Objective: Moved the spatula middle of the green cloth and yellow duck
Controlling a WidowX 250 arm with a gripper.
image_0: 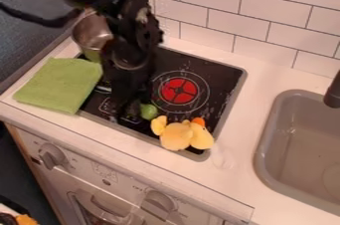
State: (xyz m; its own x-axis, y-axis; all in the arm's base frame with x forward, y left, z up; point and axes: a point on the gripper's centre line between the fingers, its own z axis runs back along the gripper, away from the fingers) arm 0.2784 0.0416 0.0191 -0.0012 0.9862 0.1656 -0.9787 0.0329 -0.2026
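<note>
In the camera view, we see the black robot arm come in from the top edge, left of the middle, and hang down over the black stovetop. Its gripper is low over the stovetop's front left part, left of the frame's centre. It is dark against dark there, so we cannot tell whether it is open, closed or gripping anything.

Just right of it, we make out a rounded green end that looks to be the spatula; the rest of it is too hard for us to trace. That green end lies between the green cloth and the yellow duck, much nearer the duck. The cloth lies flat at the left of the frame, reaching the stovetop's left edge. The duck, plush with an orange bill, sits below the frame's centre at the front of the stovetop, just below a red burner mark.

At the upper left, we see a metal pot, partly behind the arm. A grey sink is set into the white counter at the right, with a black faucet at the right edge. White tiles run along the top, and two knobs are on the stove front at the lower left and bottom middle.
</note>
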